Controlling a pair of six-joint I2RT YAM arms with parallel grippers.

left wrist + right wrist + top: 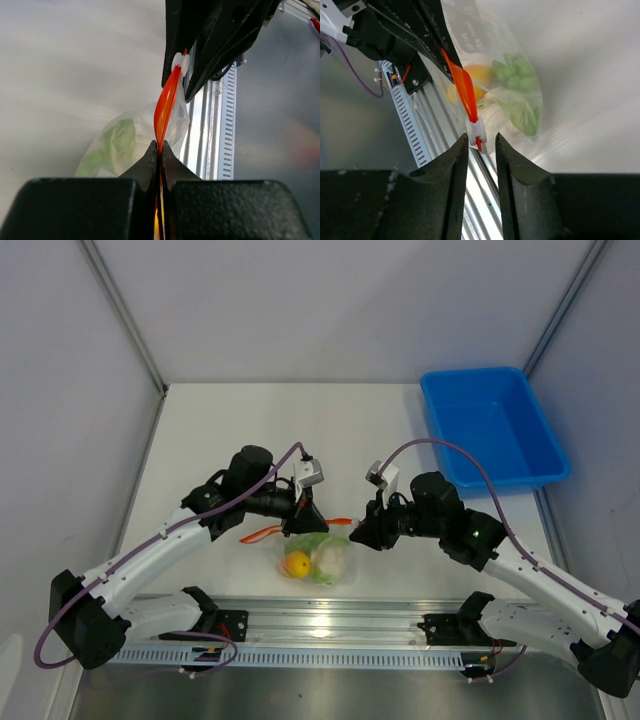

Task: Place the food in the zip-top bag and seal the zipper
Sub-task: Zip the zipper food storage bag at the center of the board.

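The clear zip-top bag (318, 558) is held up by its zipper near the table's near edge between my arms, holding the white cauliflower (330, 560), the orange-yellow fruit (297, 564) and the green cluster (517, 75). Its orange-red zipper (165, 105) is stretched between the grippers. My left gripper (161, 145) is shut on the middle part of the zipper strip (262, 534). My right gripper (481, 141) is open, its fingertips on either side of the white slider (476, 129) at one end, a small gap showing. The slider also shows in the left wrist view (180, 62).
A blue tray (492, 427) stands at the back right. A metal rail (330, 625) with slotted cable duct runs along the near edge just below the bag. White walls close in the table's left and right sides.
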